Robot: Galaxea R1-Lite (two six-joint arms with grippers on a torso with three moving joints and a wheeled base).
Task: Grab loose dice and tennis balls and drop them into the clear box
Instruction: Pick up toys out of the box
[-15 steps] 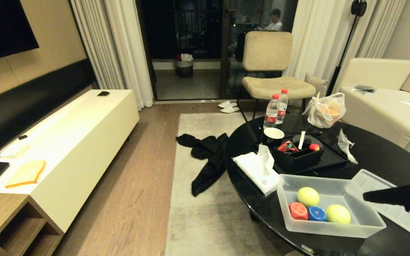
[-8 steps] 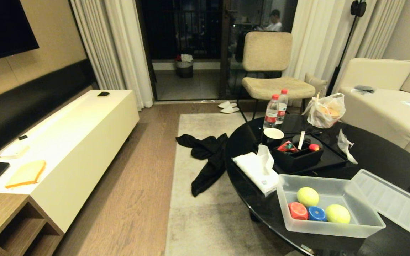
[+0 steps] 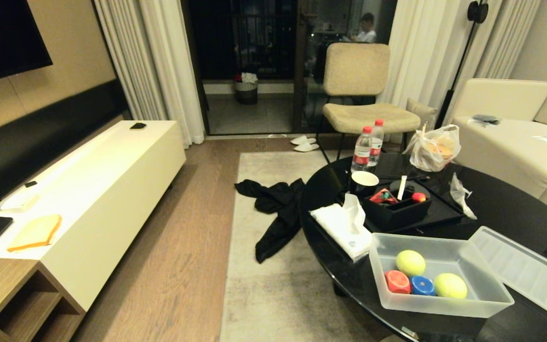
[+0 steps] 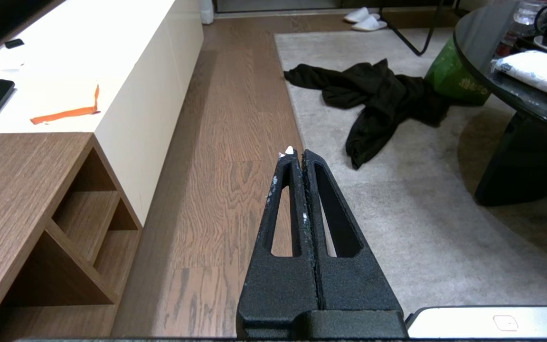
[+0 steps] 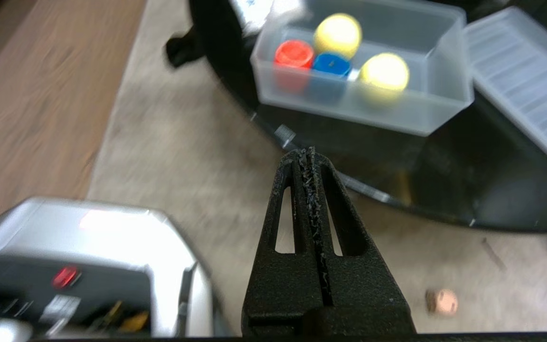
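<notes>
Right hand [image 5: 309,153] hangs low beside the round black worktop [image 3: 506,209], its two black fingers pressed together on nothing; it is out of the head view. Its wrist view looks up past the worktop's edge at the clear frosted plastic box [image 3: 473,304]. That box stands at the near edge of the worktop with its ribbed lid [image 3: 525,273] lying just beside it, off.

Inside the box I count two fuzzy yellow-green tennis balls [image 3: 410,262] and two rounded dice — one red die [image 3: 397,281] and one blue die [image 3: 422,285] — packed together toward the box's left end. So a good part of the task looks done. On the pale rug [image 5: 169,156], near the worktop's foot, a small tan rounded object [image 5: 442,301] shows in the right wrist view; it may be a loose die, though it is too blurred to be sure. No other loose balls or dice show on the worktop.

Further out stand a black tray [image 3: 397,209], a white tissue pack [image 3: 342,228] and two water bottles [image 3: 363,149].

Left hand [image 4: 297,154] is parked over the wooden floor [image 4: 235,142], fingers together and holding nothing.
</notes>
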